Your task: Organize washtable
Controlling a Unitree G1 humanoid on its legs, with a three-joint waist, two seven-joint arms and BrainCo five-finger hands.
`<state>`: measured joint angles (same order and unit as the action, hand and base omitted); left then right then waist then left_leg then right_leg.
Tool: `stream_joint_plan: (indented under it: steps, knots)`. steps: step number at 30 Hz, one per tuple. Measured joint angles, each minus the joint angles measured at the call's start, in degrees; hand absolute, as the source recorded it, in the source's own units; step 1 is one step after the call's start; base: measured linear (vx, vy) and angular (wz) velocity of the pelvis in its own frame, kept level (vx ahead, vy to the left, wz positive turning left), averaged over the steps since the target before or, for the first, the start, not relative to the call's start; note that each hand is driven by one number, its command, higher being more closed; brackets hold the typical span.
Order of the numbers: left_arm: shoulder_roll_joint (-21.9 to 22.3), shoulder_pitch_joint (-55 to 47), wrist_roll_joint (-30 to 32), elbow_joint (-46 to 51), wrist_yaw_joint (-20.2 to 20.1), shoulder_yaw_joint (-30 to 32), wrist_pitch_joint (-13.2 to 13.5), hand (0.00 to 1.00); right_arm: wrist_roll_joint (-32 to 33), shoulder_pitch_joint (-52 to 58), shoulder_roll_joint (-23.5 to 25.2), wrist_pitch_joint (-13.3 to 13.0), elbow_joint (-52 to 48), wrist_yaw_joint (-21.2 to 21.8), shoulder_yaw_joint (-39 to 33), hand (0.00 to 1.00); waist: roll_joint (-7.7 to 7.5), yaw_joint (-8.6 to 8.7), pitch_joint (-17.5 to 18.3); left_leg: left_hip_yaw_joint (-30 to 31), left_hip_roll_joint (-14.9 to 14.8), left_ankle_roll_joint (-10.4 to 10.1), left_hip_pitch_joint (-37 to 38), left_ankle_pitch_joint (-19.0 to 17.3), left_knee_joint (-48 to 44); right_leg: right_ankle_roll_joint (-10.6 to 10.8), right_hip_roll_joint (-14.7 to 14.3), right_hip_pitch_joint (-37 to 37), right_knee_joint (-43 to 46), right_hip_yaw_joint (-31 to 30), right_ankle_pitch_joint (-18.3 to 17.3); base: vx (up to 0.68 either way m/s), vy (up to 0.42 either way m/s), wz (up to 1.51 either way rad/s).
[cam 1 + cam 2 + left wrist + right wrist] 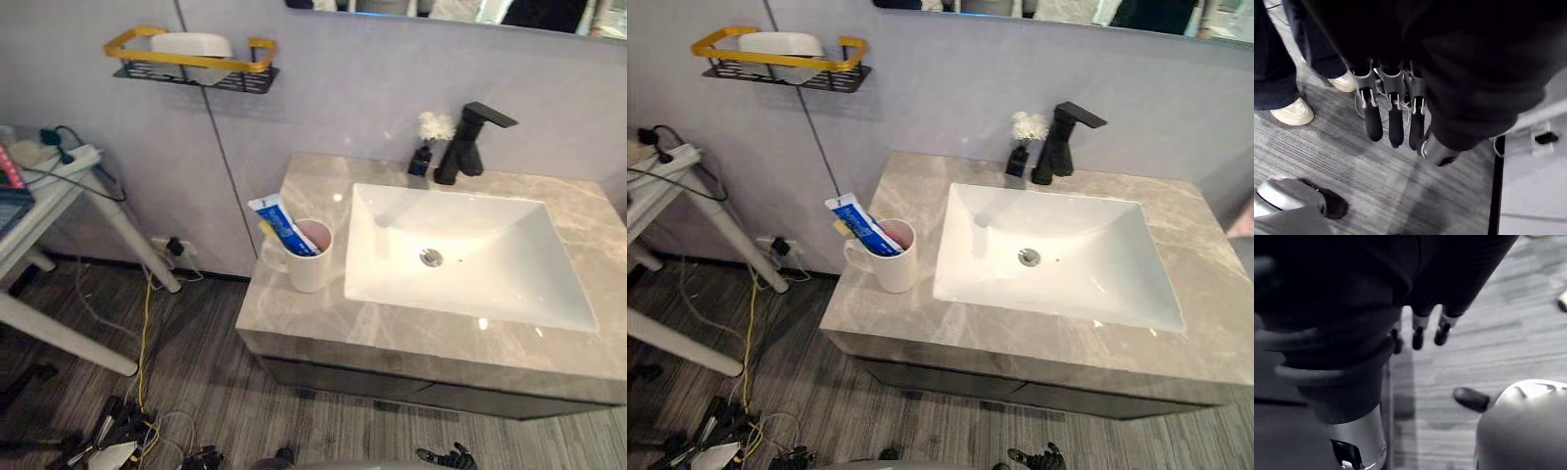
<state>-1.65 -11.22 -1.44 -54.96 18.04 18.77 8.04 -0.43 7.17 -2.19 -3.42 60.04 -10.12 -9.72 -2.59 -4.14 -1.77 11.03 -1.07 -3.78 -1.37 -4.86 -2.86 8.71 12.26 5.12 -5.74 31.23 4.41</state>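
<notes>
The mug holding a toothpaste tube stands left of centre on the worktop. It is probably ceramic: stiff, slick, breakable, and best gripped around its body. The left hand and right hand have their fingers relaxed and empty.

Left hand hangs low, fingers straight (thumb apart); right hand hangs likewise, fingers relaxed.

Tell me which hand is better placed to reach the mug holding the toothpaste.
Left, probably: the mug stands at the left end of the counter, beside the sink, on that arm's side. Both the left hand and right hand hang open over the floor.
</notes>
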Motion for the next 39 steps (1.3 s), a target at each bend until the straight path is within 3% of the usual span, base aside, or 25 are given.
stream_joint_plan:
  steps: [4, 7, 10, 11, 12, 13, 19, 21, 26, 30, 32, 39]
  knots:
    - [1.36, -0.06, -5.71, 11.59, 2.53, 2.77, 0.13, 1.0, -0.03, -0.83, 1.95, -0.44, -2.58, 0.04, 3.21, 0.0, 0.63, -1.6, -0.39, 1.51, 0.02, -0.38, 0.07, 0.57, -0.04, -0.08, -0.09, 1.33, 0.01, 2.02, -0.18, -0.05, -0.021, 0.31]
    - [2.47, -0.33, -9.89, 31.33, 5.61, 6.8, 1.83, 1.0, -0.05, -0.17, 2.24, -0.45, -2.92, 0.0, 5.32, 0.0, 1.2, -3.04, -0.03, 3.42, -0.01, -0.41, -1.63, 0.7, -0.39, 0.13, -0.05, 1.73, 0.05, 4.47, -0.68, -0.07, -0.031, 0.34]
    - [3.18, -1.99, -10.35, 50.8, 7.69, 8.67, 3.24, 1.0, -0.05, -0.16, 2.32, -0.44, -2.89, 0.01, 6.6, 0.0, 2.1, -2.97, -0.13, 4.68, 0.38, -0.43, -1.92, 0.68, -1.31, 0.08, 0.04, 2.76, 0.07, 5.91, -0.85, -0.02, 0.002, 0.23]
    - [3.32, -2.15, -10.36, 52.72, 7.84, 8.83, 3.3, 1.0, -0.07, -0.16, 2.31, -0.43, -2.84, 0.01, 6.61, 0.0, 2.19, -2.98, -0.08, 4.79, 0.4, -0.43, -1.9, 0.68, -1.41, 0.1, 0.07, 2.84, 0.07, 6.08, -0.87, 0.01, 0.008, 0.23]
    - [4.19, -2.83, -10.18, 59.87, 8.33, 8.39, 3.69, 1.0, -0.1, -0.18, 2.26, -0.34, -2.74, 0.08, 6.62, 0.0, 1.7, -2.96, 0.3, 5.31, 0.68, -0.43, -1.86, 0.69, -1.73, 0.24, 0.32, 3.33, 0.08, 6.57, -0.95, 0.03, 0.04, 0.22]
    - [5.13, -3.48, -10.13, 66.45, 8.39, 7.33, 3.93, 1.0, -0.14, -0.2, 2.2, -0.27, -2.35, 0.09, 6.62, 0.0, 2.28, -2.97, 0.19, 5.7, 1.05, -0.43, -1.9, 0.69, -2.12, 0.67, 0.91, 3.62, 0.61, 7.19, -1.32, 0.03, 0.043, 0.25]
    - [5.26, -3.94, -9.08, 88.76, 8.33, 1.17, 6.52, 1.0, -0.12, -0.65, 1.96, -0.23, -1.75, 0.25, 7.42, 0.0, 2.73, -2.96, 0.67, 6.2, 1.61, -0.43, -1.43, 0.7, -2.24, 1.05, 1.97, 3.59, 3.85, 7.94, -3.08, 0.02, 0.022, 0.11]
    - [5.12, -4.05, -9.12, 92.56, 8.0, -1.87, 7.4, 1.0, -0.09, -0.73, 1.96, -0.23, -1.8, 0.24, 7.4, 0.0, 2.9, -2.94, 0.81, 6.18, 1.7, -0.43, -1.29, 0.7, -2.44, 1.05, 2.04, 3.59, 3.85, 7.9, -3.08, 0.02, 0.003, 0.01]
    - [5.06, -7.61, -16.96, 94.91, 0.47, -10.07, 7.31, 1.0, -0.07, -0.99, 2.01, -0.13, -1.86, 0.28, 7.35, 0.0, 3.44, -2.83, 1.34, 5.92, 1.54, -0.43, -1.47, 0.69, -3.14, 0.96, 2.06, 3.58, 3.86, 7.77, -3.13, 0.01, 0.001, 0.01]
    - [0.55, -11.14, -27.84, 95.14, -9.58, -20.32, 4.52, 1.0, -0.15, -1.02, 2.47, 0.23, -2.03, 0.8, 7.36, 0.0, 3.54, -2.82, 1.54, 5.4, 0.89, -0.4, -1.85, 0.65, -2.98, 0.48, 1.58, 3.39, 3.81, 7.22, -3.41, -0.04, -0.011, -0.05]
    - [-0.83, -12.27, -31.04, 95.13, -12.49, -23.51, 2.89, 1.0, -0.18, -0.93, 2.44, 0.63, -2.07, 1.7, 7.36, 0.0, 3.69, -2.81, 2.17, 4.49, 0.69, -0.38, -1.97, 0.66, -2.63, 0.38, 1.24, 2.62, 3.68, 6.25, -3.34, -0.02, -0.006, -0.22]
    - [-6.93, -10.09, -39.81, 88.57, -17.77, -37.33, -1.74, 1.0, -0.34, -0.24, 2.32, 1.41, -2.51, 2.92, 7.41, 0.0, 3.66, -2.61, 3.84, 2.04, -0.62, -0.43, -1.95, 0.69, -1.38, 0.14, -0.03, 1.09, 2.23, 3.65, -2.28, 0.02, -0.012, -0.2]
